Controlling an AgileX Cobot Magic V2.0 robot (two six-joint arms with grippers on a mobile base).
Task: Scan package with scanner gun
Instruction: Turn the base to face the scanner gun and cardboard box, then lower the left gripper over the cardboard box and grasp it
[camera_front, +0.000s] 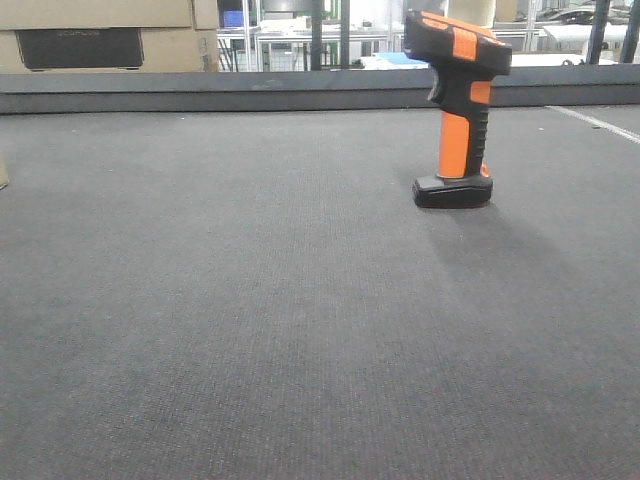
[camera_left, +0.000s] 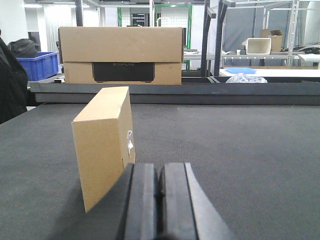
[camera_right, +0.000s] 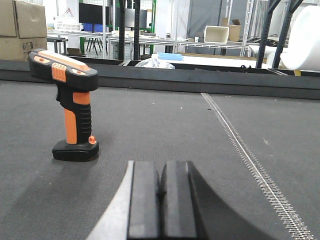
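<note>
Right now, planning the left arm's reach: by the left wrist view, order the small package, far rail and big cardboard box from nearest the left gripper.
From the left gripper:
1. small package, just ahead, slightly left.
2. far rail, running across behind it.
3. big cardboard box, beyond the rail, left of centre.

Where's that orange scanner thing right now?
The scanner gun stands upright on the dark mat, right of centre in the front view, ahead-left of the right fingers.

Even, diffuse indoor light; scanner gun (camera_front: 458, 105) throws a soft shadow toward the camera; background windows overexposed; foreground sharp.
</note>
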